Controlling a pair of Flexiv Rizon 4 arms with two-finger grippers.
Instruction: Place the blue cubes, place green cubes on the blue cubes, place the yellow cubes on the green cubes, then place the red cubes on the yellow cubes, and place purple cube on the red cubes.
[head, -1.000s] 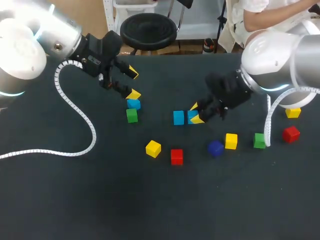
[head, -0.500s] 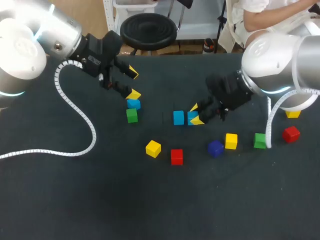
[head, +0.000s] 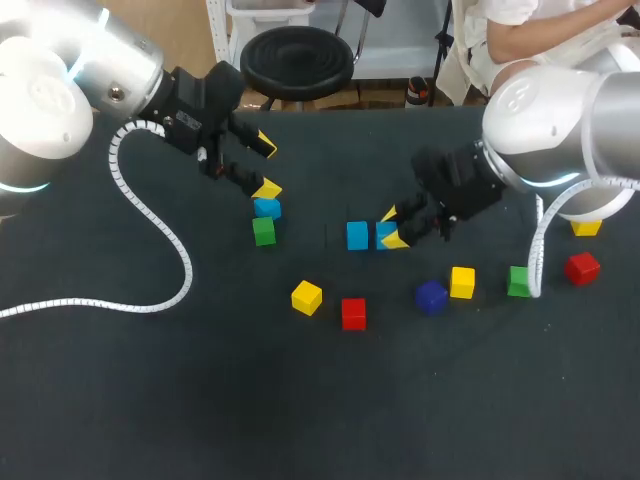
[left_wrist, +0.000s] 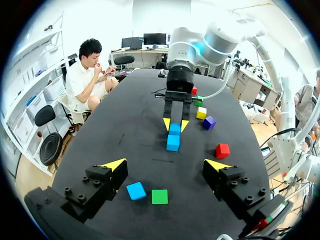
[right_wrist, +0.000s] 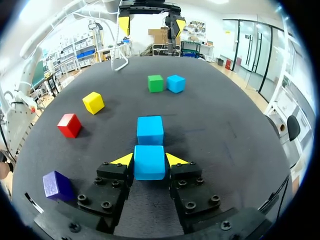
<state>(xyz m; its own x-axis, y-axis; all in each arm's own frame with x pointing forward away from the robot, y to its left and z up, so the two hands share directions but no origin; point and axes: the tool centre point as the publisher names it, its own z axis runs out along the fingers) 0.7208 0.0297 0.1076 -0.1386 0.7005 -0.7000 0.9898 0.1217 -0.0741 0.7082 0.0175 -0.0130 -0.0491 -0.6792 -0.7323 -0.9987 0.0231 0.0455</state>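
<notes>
Your right claw (head: 393, 226) clamps a blue cube (right_wrist: 149, 162) sitting square on the surface (head: 200, 400), with a second blue cube (right_wrist: 150, 129) just ahead, in line with it. Your left claw (left_wrist: 165, 165) hangs wide open over a third blue cube (left_wrist: 136, 190) and a green cube (left_wrist: 159, 196).

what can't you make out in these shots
Head view: far yellow cube, half hidden by the right arm.
Head view: right-side green cube, crossed by that arm's cable.
Head view: blue cube in the right gripper, partly covered by its fingers.
Left wrist view: red cube behind the right arm, small and partly hidden.
</notes>
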